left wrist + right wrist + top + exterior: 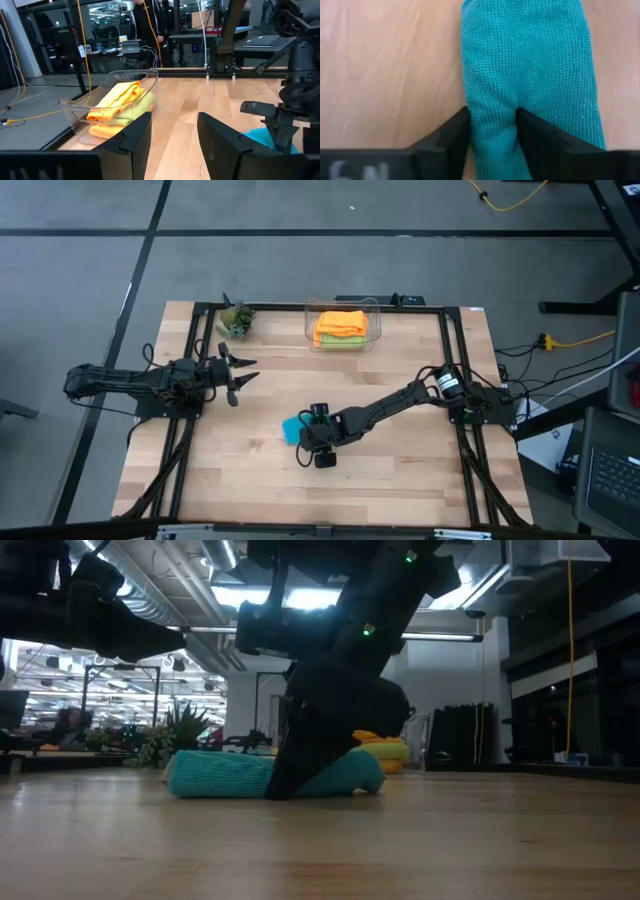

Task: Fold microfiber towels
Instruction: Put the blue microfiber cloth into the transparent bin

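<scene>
Teal towel [530, 75]: folded into a soft thick roll, lying flat on the surface near centre, pinched between the right fingers [455, 135]. Two orange towels [340, 323] folded, stacked one above and one below the lime towel [341, 341] at the far edge.

Teal towel [291, 429] mostly hidden under right claw [304, 436]; green towel between orange ones.

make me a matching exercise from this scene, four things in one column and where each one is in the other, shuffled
Things
1. teal towel
2. orange towel
3. potted plant
4. left gripper

Places
A. far left corner of the table
B. in the clear bin
C. in the air, holding nothing
D. between the right gripper fingers

Pairs: 1-D, 2-B, 3-A, 4-C
</scene>
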`<state>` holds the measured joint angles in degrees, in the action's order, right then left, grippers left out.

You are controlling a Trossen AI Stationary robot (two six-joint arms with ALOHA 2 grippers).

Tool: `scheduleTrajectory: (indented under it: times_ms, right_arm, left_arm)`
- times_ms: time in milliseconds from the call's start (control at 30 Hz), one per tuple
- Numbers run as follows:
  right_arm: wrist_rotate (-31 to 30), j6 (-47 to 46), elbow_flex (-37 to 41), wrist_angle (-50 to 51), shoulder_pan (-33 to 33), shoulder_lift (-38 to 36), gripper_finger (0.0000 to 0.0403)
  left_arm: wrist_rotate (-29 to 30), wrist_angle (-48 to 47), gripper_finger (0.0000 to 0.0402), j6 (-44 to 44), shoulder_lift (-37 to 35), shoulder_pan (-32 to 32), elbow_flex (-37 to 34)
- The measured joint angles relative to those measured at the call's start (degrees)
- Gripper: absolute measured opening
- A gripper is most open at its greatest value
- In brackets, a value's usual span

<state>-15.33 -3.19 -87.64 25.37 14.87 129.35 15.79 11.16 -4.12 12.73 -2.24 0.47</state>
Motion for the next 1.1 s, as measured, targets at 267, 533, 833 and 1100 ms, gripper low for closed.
scheduleTrajectory:
  times_ms: [267,533,833,1100]
  right_arm:
    - [-1.6,1.3,0.0,0.0,-0.3,0.7,0.0026]
    - [-2.2,6.9,0.7,3.0,-2.9,-2.1,0.0019]
    - [-1.5,5.8,1.1,15.6,-8.1,-12.6,0.0019]
    - [-3.5,8.2,1.0,20.1,-14.0,-25.5,0.0018]
  left_arm:
    - [0.0,0.0,0.0151,0.0,0.0,0.0,0.0]
    - [0.0,0.0,0.0151,0.0,0.0,0.0,0.0]
    - [0.0,0.0,0.0151,0.0,0.0,0.0,0.0]
    - [0.0,0.0,0.0151,0.0,0.0,0.0,0.0]
